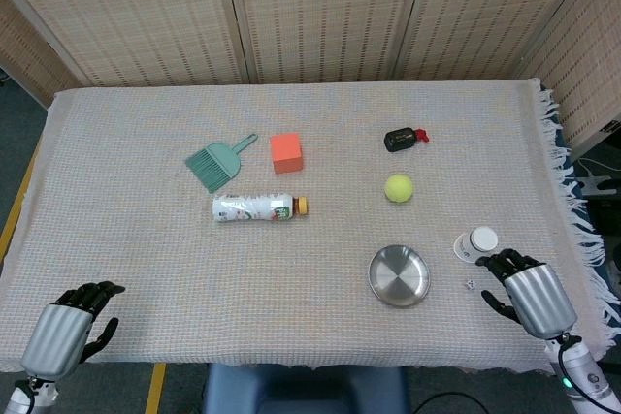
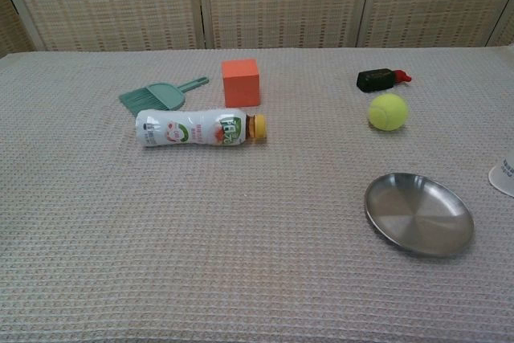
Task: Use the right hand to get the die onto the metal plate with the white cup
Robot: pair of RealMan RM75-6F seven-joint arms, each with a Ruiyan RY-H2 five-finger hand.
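The small white die (image 1: 470, 284) lies on the cloth between the metal plate (image 1: 399, 275) and my right hand (image 1: 525, 295). That hand sits low at the table's front right corner, fingers bent forward and apart, holding nothing, a short gap right of the die. The white cup (image 1: 477, 242) stands just behind the die, right of the plate. My left hand (image 1: 66, 331) rests at the front left edge, empty, fingers loosely bent. The chest view has the plate (image 2: 418, 214) and a sliver of the cup (image 2: 504, 175), but neither hand nor the die.
A yellow tennis ball (image 1: 398, 187) and a black object with a red tip (image 1: 402, 139) lie behind the plate. A bottle on its side (image 1: 258, 207), an orange block (image 1: 285, 152) and a green dustpan brush (image 1: 217, 162) sit mid-table. The fringed cloth edge runs along the right.
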